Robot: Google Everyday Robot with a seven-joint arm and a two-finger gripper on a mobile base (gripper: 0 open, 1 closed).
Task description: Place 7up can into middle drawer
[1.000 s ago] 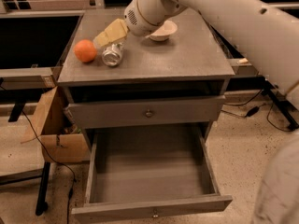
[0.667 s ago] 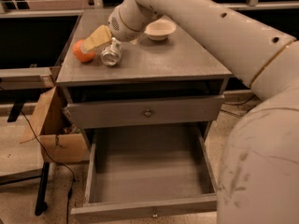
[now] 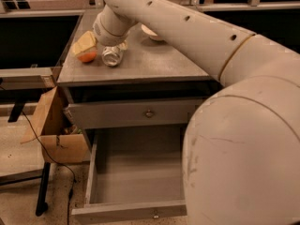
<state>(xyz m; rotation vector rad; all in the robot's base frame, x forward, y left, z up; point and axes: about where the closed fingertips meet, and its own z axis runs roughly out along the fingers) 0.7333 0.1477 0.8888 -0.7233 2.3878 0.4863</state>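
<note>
The 7up can lies on its side on the grey cabinet top, its silvery end facing me. An orange sits just left of it. My gripper has yellowish fingers and hovers over the orange and the can, at the end of the big white arm. The middle drawer is pulled out below, its deep grey interior bare, with a small knob on its front. The arm's elbow hides the drawer's right side.
A white bowl sits at the back of the cabinet top, partly hidden by the arm. A closed drawer front with a knob is above the open drawer. A cardboard box and a cable stand at the cabinet's left.
The arm has swung left and nearer the camera, filling the right of the view. The gripper moved from beside the bowl to over the orange and the can. The can has not moved.
</note>
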